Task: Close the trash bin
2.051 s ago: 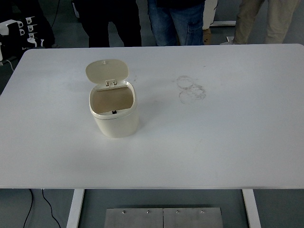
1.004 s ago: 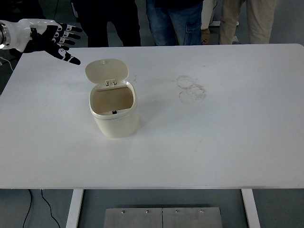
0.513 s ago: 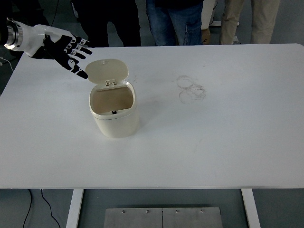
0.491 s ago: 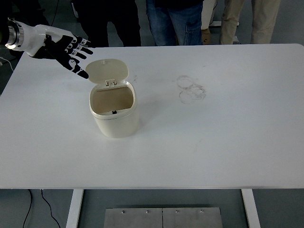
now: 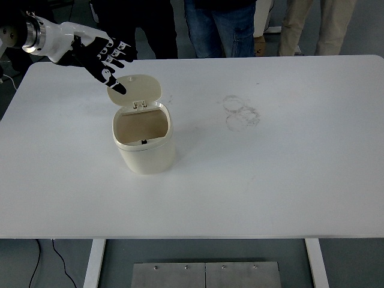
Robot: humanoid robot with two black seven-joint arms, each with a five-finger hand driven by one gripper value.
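left hand [image 5: 99, 55] spread above upright lid [image 5: 135, 90]

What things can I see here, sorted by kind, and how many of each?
Trash bin, lid open: 1
Robot hand, fingers spread: 1
White table: 1
People standing behind the table: 3, partly cut off
Total: 6

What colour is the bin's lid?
Cream, matching the bin; the raised lid shows in the head view.

The white desk [image 5: 288, 180] carries one cream trash bin [image 5: 144, 144], standing upright left of centre with its hinged lid [image 5: 135, 90] raised. Faint ring-shaped smudges [image 5: 241, 112] mark the surface right of the bin, well apart from it.
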